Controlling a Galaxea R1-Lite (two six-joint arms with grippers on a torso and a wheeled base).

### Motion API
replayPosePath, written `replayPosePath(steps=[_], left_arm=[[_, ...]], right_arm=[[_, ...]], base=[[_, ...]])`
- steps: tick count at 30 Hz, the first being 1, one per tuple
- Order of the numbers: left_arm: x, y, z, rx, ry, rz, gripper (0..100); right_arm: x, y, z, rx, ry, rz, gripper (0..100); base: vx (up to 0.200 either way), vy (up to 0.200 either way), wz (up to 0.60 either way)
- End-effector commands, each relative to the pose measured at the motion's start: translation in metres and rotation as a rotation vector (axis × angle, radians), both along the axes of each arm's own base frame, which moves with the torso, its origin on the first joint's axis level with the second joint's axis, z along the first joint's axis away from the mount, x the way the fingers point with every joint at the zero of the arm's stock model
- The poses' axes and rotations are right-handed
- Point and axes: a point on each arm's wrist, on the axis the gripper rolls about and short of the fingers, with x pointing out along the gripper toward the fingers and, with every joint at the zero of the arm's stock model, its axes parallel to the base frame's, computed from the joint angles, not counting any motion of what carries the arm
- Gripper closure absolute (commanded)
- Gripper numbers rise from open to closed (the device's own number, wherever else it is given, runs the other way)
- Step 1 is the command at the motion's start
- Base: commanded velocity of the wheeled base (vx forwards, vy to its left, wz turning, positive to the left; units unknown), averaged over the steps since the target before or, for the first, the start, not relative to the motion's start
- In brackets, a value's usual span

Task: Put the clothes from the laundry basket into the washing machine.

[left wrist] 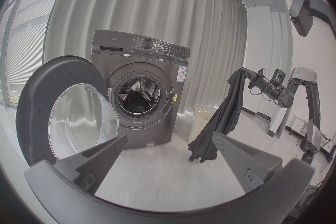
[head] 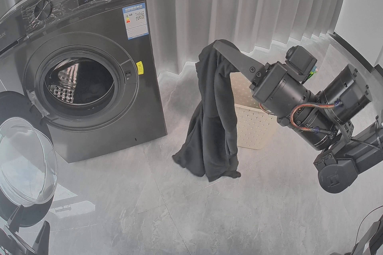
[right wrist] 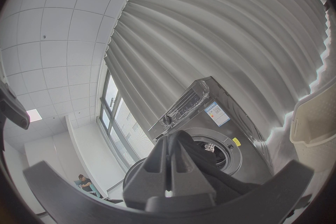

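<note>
I see the black garment hanging from my right gripper, its fingers clamped tight on the top edge. It dangles just beside the laundry basket, between that and the washing machine; I cannot tell if its hem touches the floor. The machine's door stands swung open. My left gripper sits low near the door, fingers wide, holding nothing.
</note>
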Motion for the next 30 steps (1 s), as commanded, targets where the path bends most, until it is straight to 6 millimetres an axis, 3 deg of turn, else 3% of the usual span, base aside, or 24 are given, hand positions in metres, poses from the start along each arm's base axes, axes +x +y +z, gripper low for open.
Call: replayPosePath(steps=[1, 10, 21, 26, 30], left_arm=[[0.0, 0.0, -0.005, -0.001, 0.001, 0.0, 0], [0.0, 0.0, -0.005, 0.001, 0.001, 0.001, 0], [0.0, 0.0, -0.005, -0.001, 0.003, -0.001, 0], [0.0, 0.0, -0.005, -0.001, 0.001, 0.0, 0], [0.0, 0.0, -0.005, -0.001, 0.001, 0.0, 0]], right_arm=[[0.003, 0.001, -0.003, -0.001, 0.012, -0.002, 100], [0.0, 0.002, -0.002, -0.001, 0.01, 0.009, 100], [0.004, 0.0, -0.017, -0.072, 0.066, -0.015, 100], [0.023, -0.02, -0.024, -0.18, 0.095, -0.138, 100], [0.027, -0.031, -0.021, -0.204, 0.123, -0.249, 100]], base=[[0.0, 0.0, 0.0], [0.0, 0.0, 0.6], [0.0, 0.0, 0.0], [0.0, 0.0, 0.0], [0.0, 0.0, 0.0]])
